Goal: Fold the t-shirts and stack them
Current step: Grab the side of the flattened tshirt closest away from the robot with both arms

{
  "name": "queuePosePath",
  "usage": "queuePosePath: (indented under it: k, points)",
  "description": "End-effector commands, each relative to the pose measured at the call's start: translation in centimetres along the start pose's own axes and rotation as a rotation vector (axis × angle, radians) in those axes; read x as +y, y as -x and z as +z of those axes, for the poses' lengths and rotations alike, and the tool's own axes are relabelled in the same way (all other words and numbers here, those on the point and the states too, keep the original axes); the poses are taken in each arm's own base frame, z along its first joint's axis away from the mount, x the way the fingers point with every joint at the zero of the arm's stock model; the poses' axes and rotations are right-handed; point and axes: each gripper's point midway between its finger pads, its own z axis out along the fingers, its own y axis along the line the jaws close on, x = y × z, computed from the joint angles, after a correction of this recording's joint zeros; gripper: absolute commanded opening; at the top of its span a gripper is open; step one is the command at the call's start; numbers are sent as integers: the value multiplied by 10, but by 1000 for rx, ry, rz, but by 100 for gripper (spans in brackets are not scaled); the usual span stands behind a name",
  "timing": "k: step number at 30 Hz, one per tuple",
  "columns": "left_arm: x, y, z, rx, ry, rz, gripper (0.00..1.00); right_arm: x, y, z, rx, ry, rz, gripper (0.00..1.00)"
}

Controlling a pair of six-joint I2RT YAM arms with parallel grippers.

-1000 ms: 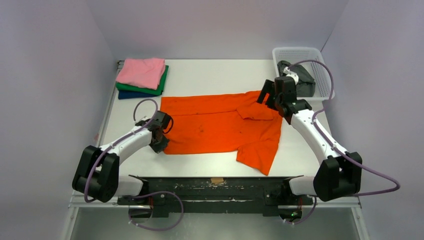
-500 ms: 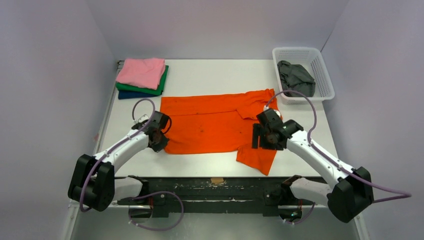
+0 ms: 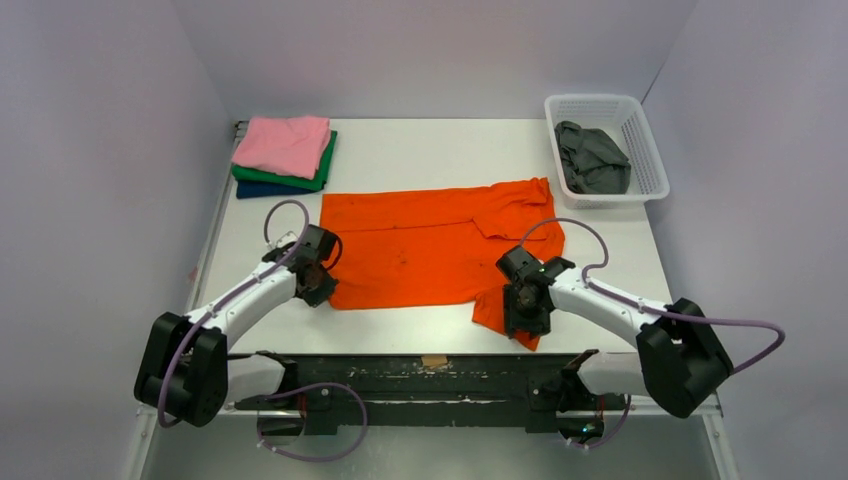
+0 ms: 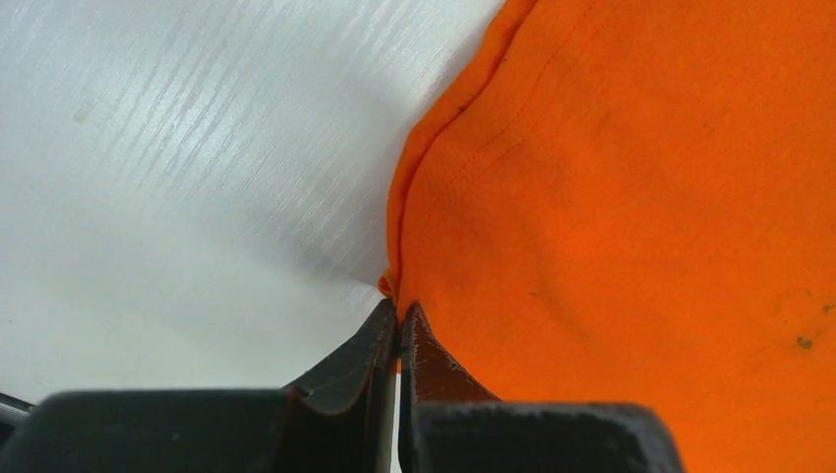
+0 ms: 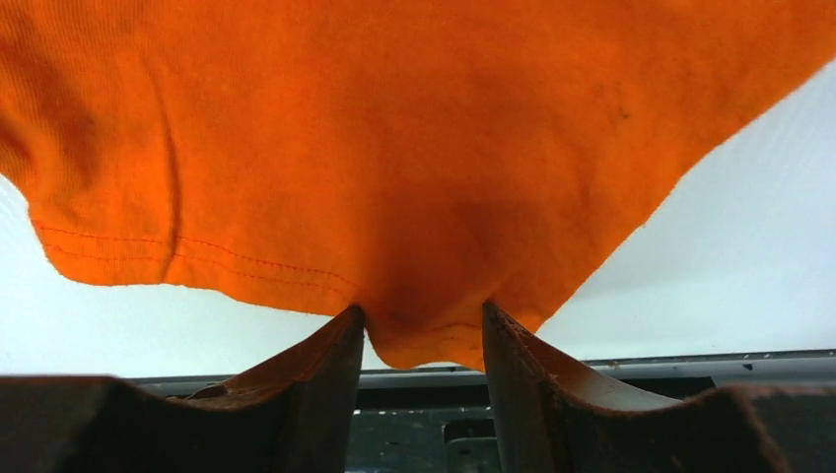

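Your left arm (image 3: 245, 293) and right arm (image 3: 610, 300): white shells, black joints and bases. A purple cable (image 3: 283, 205) loops behind the left pincer (image 4: 397, 317), another behind the right pincer (image 5: 422, 325). Fingers (image 5: 315, 379) dark, wedge-shaped.

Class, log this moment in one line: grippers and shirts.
left gripper: shut on orange t-shirt corner | right gripper: open, straddling its sleeve hem | folded stack: far left | grey t-shirt: in basket
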Motion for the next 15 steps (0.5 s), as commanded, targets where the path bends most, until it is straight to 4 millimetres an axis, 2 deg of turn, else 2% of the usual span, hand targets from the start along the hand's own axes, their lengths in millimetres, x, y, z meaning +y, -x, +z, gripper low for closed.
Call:
queuePosePath:
  k: [1,3,8,11,15]
  points:
    - [6,-4,-4,9,0,10,0,8,8,11,-17,11,11,46]
    - [7,-5,-4,11,-2,8,0,8,6,15,-7,6,15,43]
    - [7,-6,-10,16,-17,7,0,4,15,10,-56,-24,44,1]
    - [2,-3,-16,17,-35,10,0,0,29,-3,-112,-48,50,0]
    - [-5,0,-21,15,-65,8,0,-1,58,-28,-219,-80,64,0]
